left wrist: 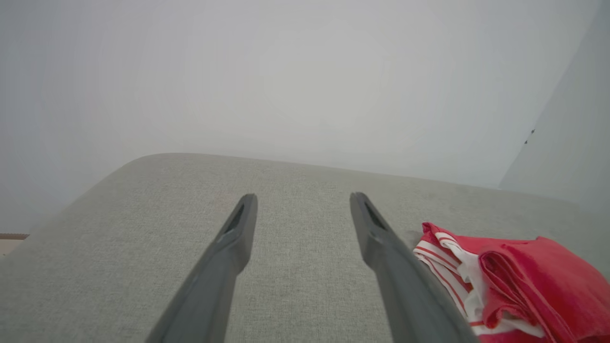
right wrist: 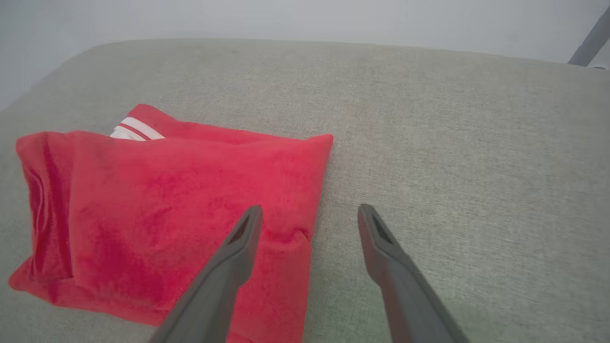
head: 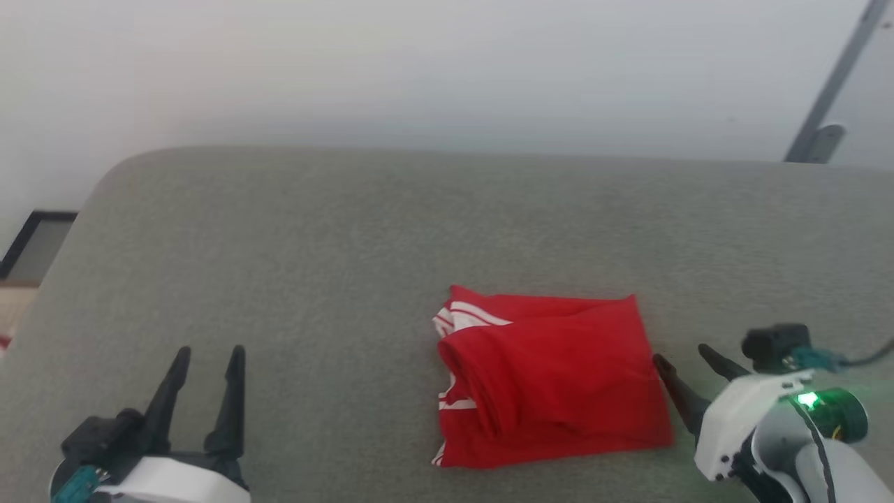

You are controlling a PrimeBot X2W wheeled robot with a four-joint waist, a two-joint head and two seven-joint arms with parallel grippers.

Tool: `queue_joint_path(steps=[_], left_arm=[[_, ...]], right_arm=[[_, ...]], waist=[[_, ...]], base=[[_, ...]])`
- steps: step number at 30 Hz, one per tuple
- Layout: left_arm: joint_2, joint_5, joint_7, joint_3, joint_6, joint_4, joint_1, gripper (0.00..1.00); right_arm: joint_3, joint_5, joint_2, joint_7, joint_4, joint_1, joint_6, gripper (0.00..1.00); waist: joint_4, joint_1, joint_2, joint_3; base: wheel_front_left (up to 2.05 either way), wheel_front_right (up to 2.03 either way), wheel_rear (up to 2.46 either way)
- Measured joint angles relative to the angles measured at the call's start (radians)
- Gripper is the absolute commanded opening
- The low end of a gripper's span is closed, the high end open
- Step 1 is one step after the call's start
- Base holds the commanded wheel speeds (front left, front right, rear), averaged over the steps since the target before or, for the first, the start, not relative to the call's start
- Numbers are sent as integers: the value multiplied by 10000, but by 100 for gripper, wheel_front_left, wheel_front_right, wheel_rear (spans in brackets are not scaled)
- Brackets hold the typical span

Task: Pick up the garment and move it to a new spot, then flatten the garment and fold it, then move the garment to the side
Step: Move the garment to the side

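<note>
In the head view, the garment (head: pixel 552 381) lies folded into a rough red rectangle on the grey upholstered surface (head: pixel 349 230), with white, red-striped trim showing at its left edge. The left gripper (head: pixel 209 353) sits well apart to the garment's left, its two fingers spread and nothing between them. The right gripper (head: pixel 681 353) is just beside the garment's right edge, also spread and empty. Its nearer finger is close to the cloth (whether it touches cannot be told).

In the left wrist view, the left gripper (left wrist: pixel 303 197) points along bare grey fabric, jaws wide apart. The garment (left wrist: pixel 524 276) lies off to the side of one finger, with its striped trim and rolled red fold facing that finger.

In the right wrist view, the right gripper (right wrist: pixel 310 209) straddles the garment's (right wrist: pixel 167 205) near edge. One finger lies over the red cloth and the other over the grey surface beside it, and the jaws are parted and hold nothing.
</note>
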Motion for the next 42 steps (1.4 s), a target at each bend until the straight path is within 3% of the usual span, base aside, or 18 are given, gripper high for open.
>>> queue_joint_path(steps=[13, 23, 24, 25, 35, 42], left_arm=[[-236, -6, 0, -550, 0, 201, -645, 100], [-349, -13, 0, -614, 0, 272, -837, 100], [-360, -13, 0, -614, 0, 280, -852, 100], [-368, -13, 0, -621, 0, 290, -880, 100], [-322, -4, 2, -717, -2, 345, -1143, 100], [-176, -4, 0, -882, 0, 276, -1567, 100]], right_arm=[[353, 301, -228, 2872, 1444, -1341, 0, 100], [339, 347, -182, 5012, 2190, -2350, 10, 100], [326, 324, -171, 5106, 2219, -2413, 12, 42], [303, 276, -155, 5118, 2243, -2466, 12, 0], [54, -12, 107, 5058, 2123, -2737, 19, 0], [-548, -176, -458, 5223, 1561, -2785, 19, 0]], waist=[[1176, 0, 0, 854], [1542, 0, 0, 1352], [1549, 0, 0, 1380], [1553, 0, 0, 1407], [1268, 0, 0, 1468], [753, 0, 0, 1606]], base=[[0, 0, 0], [0, 0, 0], [0, 0, 0], [0, 0, 0], [0, 0, 0], [0, 0, 0]])
